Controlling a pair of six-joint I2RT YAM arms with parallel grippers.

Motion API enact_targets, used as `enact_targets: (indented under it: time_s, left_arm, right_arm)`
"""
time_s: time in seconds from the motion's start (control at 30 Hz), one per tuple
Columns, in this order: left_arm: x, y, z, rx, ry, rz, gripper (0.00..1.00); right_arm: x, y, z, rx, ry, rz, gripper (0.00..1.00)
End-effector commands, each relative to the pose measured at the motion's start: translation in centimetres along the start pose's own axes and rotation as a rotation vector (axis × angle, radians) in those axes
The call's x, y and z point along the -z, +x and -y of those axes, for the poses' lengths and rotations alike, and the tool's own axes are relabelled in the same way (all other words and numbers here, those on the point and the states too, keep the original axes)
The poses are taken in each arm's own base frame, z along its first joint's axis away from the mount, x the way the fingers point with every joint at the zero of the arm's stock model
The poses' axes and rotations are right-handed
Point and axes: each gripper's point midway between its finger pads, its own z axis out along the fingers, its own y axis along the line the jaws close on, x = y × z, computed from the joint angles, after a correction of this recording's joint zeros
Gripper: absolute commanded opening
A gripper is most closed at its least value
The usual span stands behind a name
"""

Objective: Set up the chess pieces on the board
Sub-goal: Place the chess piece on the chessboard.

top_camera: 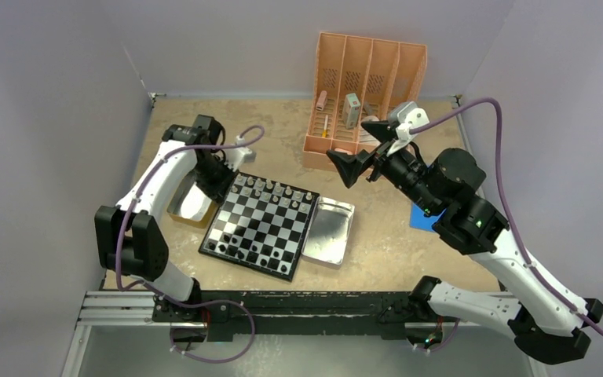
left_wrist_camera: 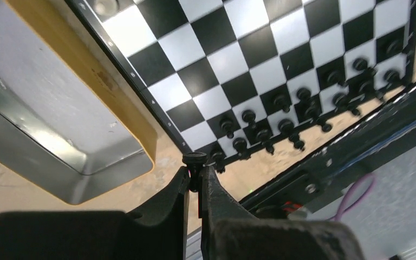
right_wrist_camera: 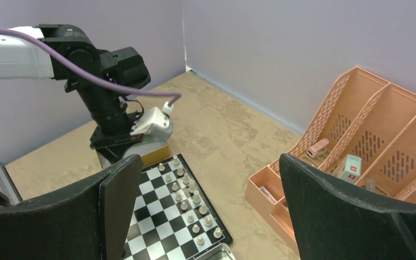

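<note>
The bench (top_camera: 408,259) carries the board (top_camera: 261,225) at its middle, and the setup looks nearly done. White pieces (top_camera: 271,188) stand in the two far rows and black pieces (left_wrist_camera: 281,116) in the two near ones.

The right claw (right_wrist_camera: 211,184) hangs wide apart and empty, up near the rack (top_camera: 365,86). The left claw (left_wrist_camera: 195,181), just off the board's left edge beside the tin (left_wrist_camera: 59,119), is clamped on one small black piece (left_wrist_camera: 194,158) (probably among the last to place).

Bare squares cannot be counted from above. The left wrist view cuts off the white rows, and the held piece's type is unclear.
</note>
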Motion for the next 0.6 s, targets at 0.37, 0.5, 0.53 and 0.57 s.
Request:
enact_targets:
  time_s: [0.37, 0.5, 0.53, 0.57]
  left_arm:
    - [-2.1, 6.6, -0.5, -0.212, -0.013, -0.341, 0.0]
    - [-2.8, 7.1, -0.1, -0.19, 0.011, -0.377, 0.01]
    - [-3.0, 7.1, 0.1, -0.182, 0.021, -0.387, 0.0]
    - [-3.1, 7.3, 0.2, -0.176, 0.026, -0.399, 0.01]
  right_arm:
    - [2.0, -2.5, 1.4, 0.003, 0.07, 0.084, 0.99]
    - [2.5, -2.6, 1.6, 0.002, 0.082, 0.09, 0.99]
    - [2.5, -2.5, 1.7, 0.002, 0.083, 0.09, 0.99]
    - [2.5, -2.4, 1.7, 0.002, 0.084, 0.088, 0.99]
